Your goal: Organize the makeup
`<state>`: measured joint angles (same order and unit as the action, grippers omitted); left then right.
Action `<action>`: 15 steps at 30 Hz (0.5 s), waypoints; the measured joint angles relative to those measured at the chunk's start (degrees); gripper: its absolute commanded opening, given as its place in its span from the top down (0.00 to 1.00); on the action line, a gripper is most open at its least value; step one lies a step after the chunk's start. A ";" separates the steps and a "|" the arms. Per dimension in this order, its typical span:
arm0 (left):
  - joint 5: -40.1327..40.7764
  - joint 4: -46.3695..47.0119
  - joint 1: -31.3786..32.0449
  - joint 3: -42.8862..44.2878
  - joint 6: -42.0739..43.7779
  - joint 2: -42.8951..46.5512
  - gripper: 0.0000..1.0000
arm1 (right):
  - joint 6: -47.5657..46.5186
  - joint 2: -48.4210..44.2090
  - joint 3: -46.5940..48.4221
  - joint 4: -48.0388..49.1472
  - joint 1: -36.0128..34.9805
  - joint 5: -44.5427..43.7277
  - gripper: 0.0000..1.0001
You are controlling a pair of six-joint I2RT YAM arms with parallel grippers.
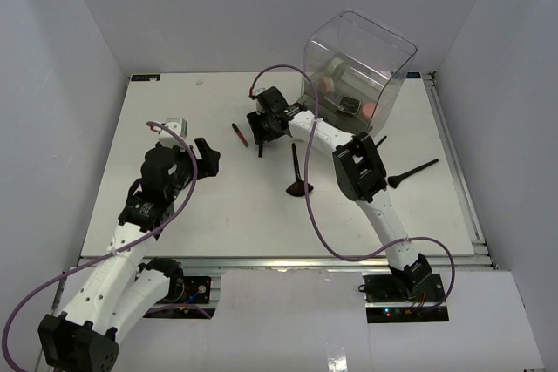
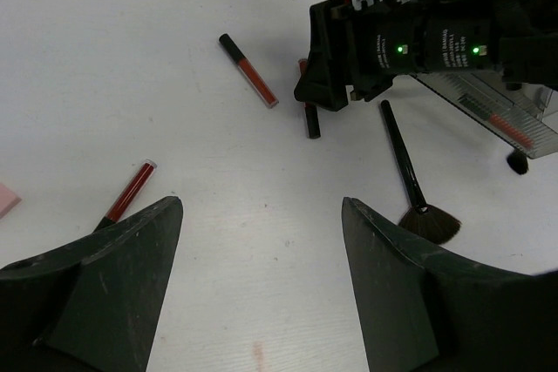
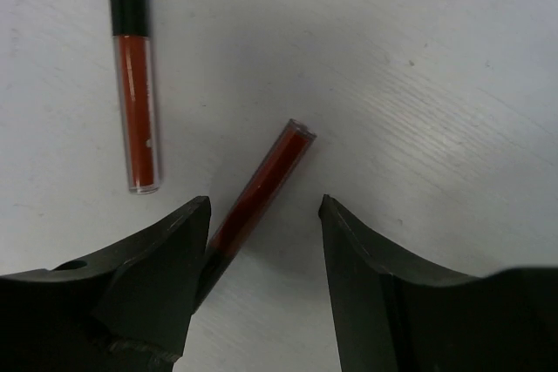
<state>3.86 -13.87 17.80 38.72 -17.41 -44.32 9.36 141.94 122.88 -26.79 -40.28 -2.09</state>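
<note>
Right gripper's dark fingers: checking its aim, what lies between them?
A thin dark-red lip gloss tube lies on the white table there, beside one finger, in the right wrist view.

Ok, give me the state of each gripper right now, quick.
Left gripper: open, nothing between its fingers.
Right gripper: open, fingers either side of a lying dark-red tube, not gripping it.

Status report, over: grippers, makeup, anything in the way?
Left gripper open, empty. Right gripper open, straddling red tube. Second red tube lies beside, apart. Nothing blocking.
</note>
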 measured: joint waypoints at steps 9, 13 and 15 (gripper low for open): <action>-0.06 -0.02 0.00 0.00 0.18 0.29 0.16 | -1.04 0.21 0.01 1.59 -1.11 -4.38 0.67; -0.27 0.00 -0.01 0.00 0.20 0.29 0.16 | -1.95 -0.06 -2.22 3.38 -1.38 -5.18 0.72; -0.31 0.00 -0.02 0.00 0.20 0.29 0.16 | -2.21 -0.63 -3.48 4.51 -1.38 -5.23 0.77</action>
<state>3.55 -13.87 17.78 38.72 -17.21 -44.03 7.14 141.31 119.40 -22.28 -41.66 -7.32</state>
